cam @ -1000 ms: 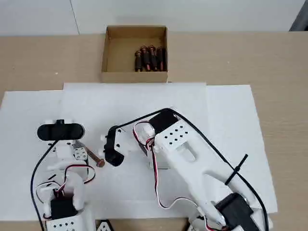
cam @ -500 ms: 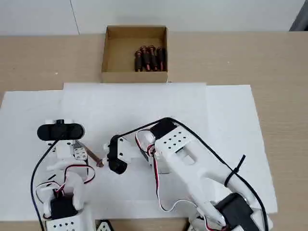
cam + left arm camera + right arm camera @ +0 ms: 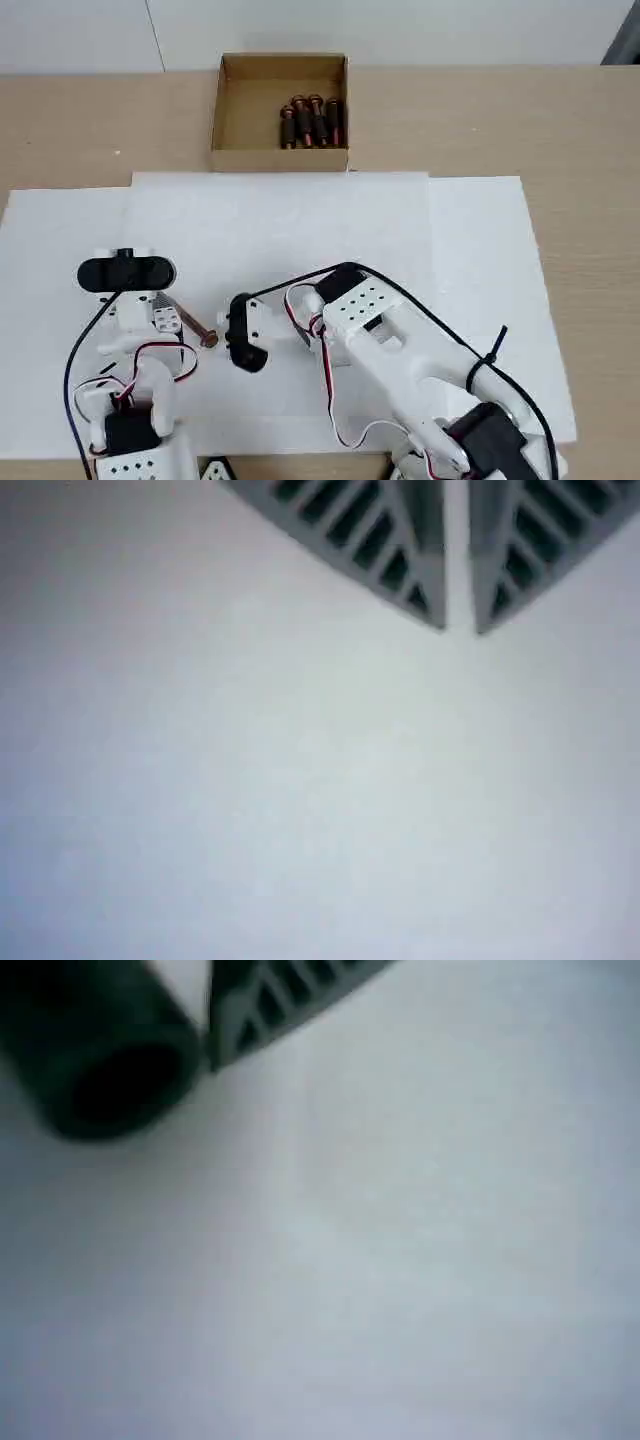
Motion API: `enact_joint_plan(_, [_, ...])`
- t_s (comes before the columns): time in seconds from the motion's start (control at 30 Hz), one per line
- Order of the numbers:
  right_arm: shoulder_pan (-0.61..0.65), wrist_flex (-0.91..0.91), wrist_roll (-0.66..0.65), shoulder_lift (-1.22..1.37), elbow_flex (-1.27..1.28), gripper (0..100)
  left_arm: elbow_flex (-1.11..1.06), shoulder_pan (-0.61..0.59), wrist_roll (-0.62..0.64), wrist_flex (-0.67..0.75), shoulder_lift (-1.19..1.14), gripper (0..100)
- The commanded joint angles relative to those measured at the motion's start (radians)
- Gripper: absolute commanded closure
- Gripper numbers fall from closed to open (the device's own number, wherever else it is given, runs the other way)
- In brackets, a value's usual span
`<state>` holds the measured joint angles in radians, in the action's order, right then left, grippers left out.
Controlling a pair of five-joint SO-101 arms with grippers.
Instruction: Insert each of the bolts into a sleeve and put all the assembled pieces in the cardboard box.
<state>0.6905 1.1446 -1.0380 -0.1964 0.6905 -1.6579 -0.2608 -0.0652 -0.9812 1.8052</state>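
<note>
A copper-coloured bolt (image 3: 195,330) lies on the paper beside my left gripper (image 3: 163,316) at the front left, its head pointing right; the gripper is almost shut, with nothing in it. In the left wrist view the two ribbed fingers (image 3: 400,550) stand almost together over white paper. My right gripper (image 3: 243,328) is shut on a black sleeve (image 3: 246,350), which is hidden under the arm in the high view. The sleeve (image 3: 110,1060) shows its open end in the right wrist view, beside one finger (image 3: 280,1000). The cardboard box (image 3: 280,160) stands at the back.
Several assembled pieces (image 3: 312,120) lie side by side in the right half of the box. A large white paper sheet (image 3: 300,230) covers the wooden table (image 3: 560,120) under both arms. Cables loop around both arms.
My right gripper has carried the black sleeve toward the front of the table, closer to the level of the bolt's head. The left arm and bolt stayed still.
</note>
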Motion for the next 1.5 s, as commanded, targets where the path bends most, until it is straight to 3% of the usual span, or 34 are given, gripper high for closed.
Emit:
enact_joint_plan(0.0, [0.012, -0.008, -0.006, -0.008, 0.002, 93.0, 0.004, -0.003, -0.002, 0.003, 0.011, 99])
enact_joint_plan(0.43, [-0.074, 0.005, 0.006, 0.004, -0.032, 98.7, 0.004, -0.002, -0.003, 0.003, 0.011, 99])
enact_joint_plan(1.03, [-0.366, 0.329, 0.361, -0.225, -0.600, 99.2, 0.022, -0.002, -0.003, -0.005, 0.009, 99])
enact_joint_plan(1.23, [-0.544, 0.452, 0.505, -0.246, -0.713, 99.2, 0.252, 0.005, -0.011, -0.166, 0.006, 99])
enact_joint_plan(1.47, [-0.684, 0.504, 0.535, -0.248, -0.715, 99.2, 0.490, 0.005, -0.061, -0.290, -0.140, 99])
